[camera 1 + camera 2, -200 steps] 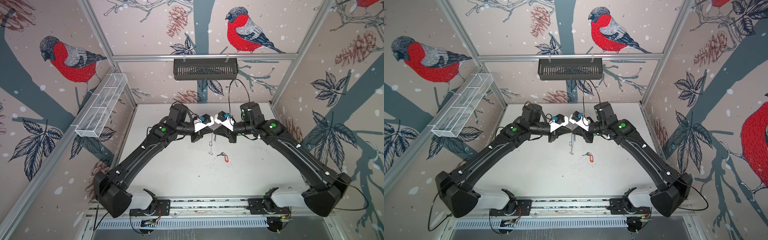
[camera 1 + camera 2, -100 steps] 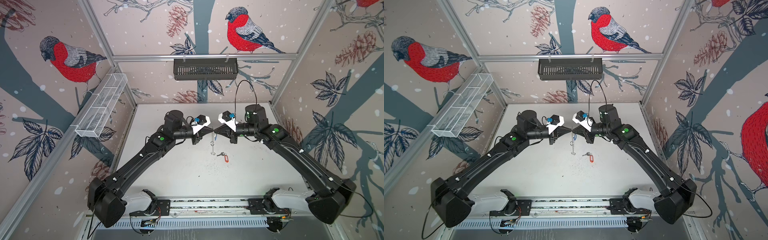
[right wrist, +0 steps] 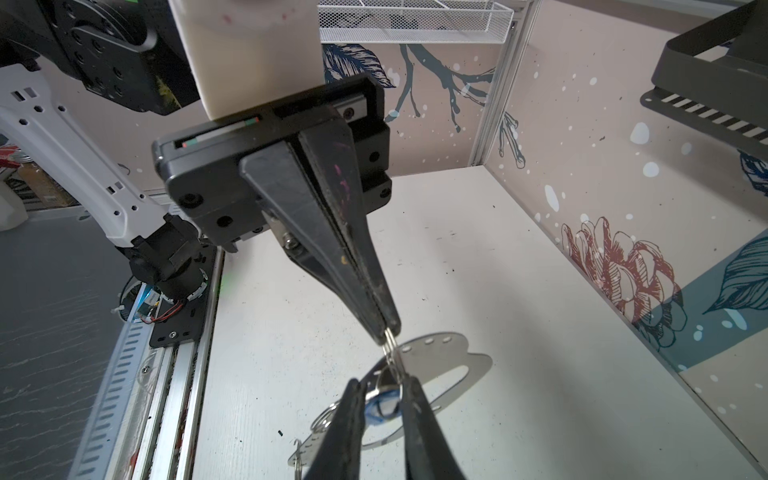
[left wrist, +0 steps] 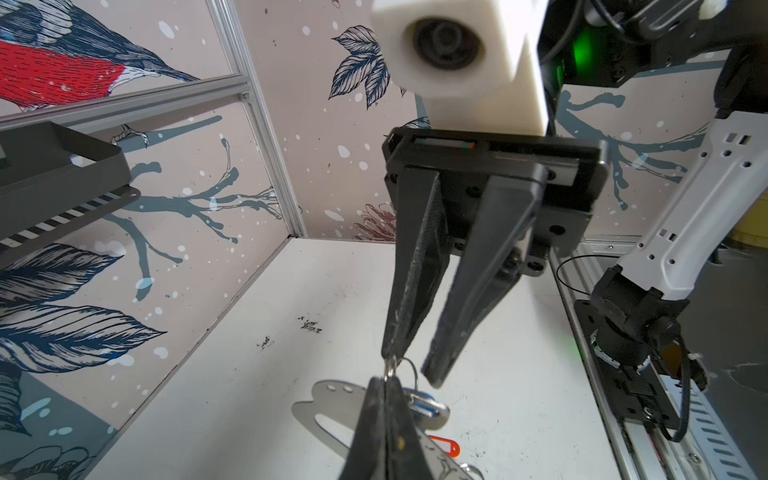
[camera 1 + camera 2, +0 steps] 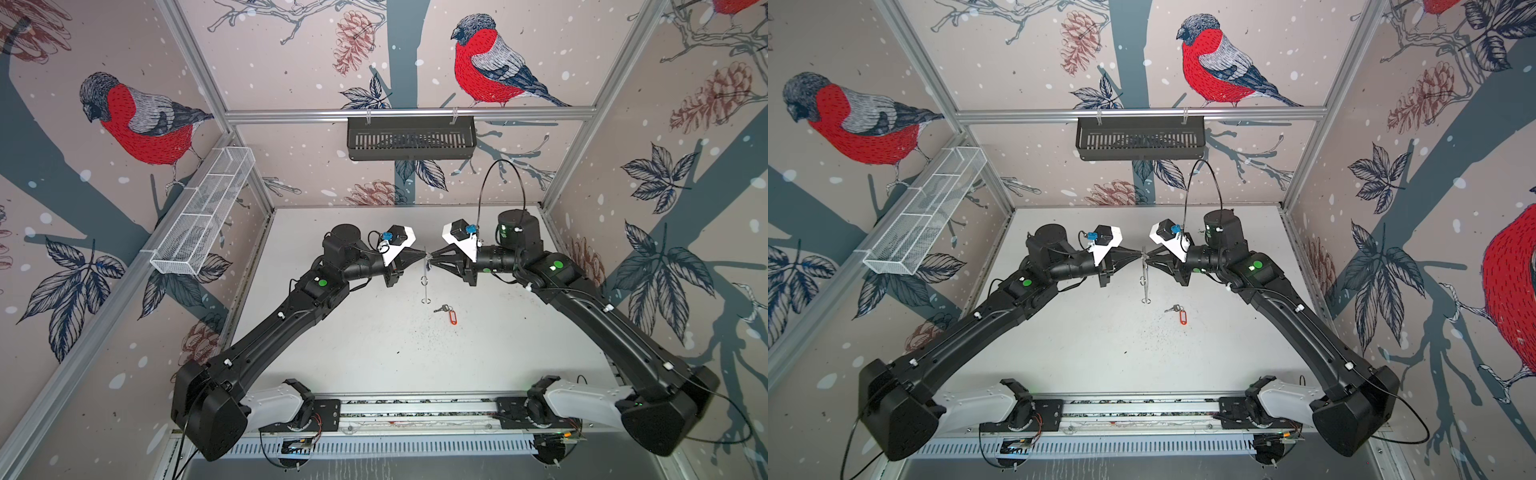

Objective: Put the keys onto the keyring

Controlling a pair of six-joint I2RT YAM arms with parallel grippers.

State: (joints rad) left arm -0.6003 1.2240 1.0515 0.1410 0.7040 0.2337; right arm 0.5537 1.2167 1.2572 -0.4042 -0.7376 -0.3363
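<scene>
The keyring (image 5: 424, 282), a flat grey plate with a long slot (image 4: 328, 409), hangs on edge above the table from a small metal ring. My left gripper (image 4: 386, 380) is shut on that ring (image 3: 390, 347). Opposite it, my right gripper (image 3: 382, 384) is open; one fingertip (image 4: 390, 353) touches the ring and the other stands apart. A blue tag (image 3: 382, 406) with its keys hangs beside the plate, between the right fingers. The red-orange tagged keys (image 5: 449, 313) lie on the table below and to the right, also in a top view (image 5: 1179, 313).
A black slotted basket (image 5: 411, 137) hangs on the back wall and a white wire basket (image 5: 203, 216) on the left wall. The arms' base rail (image 5: 415, 409) runs along the table's front edge. Dark specks dot the white table (image 5: 374, 353).
The right gripper's jaws have parted; a second ago both grippers were shut tip to tip. Both arms rose, and the plate still hangs between them.
</scene>
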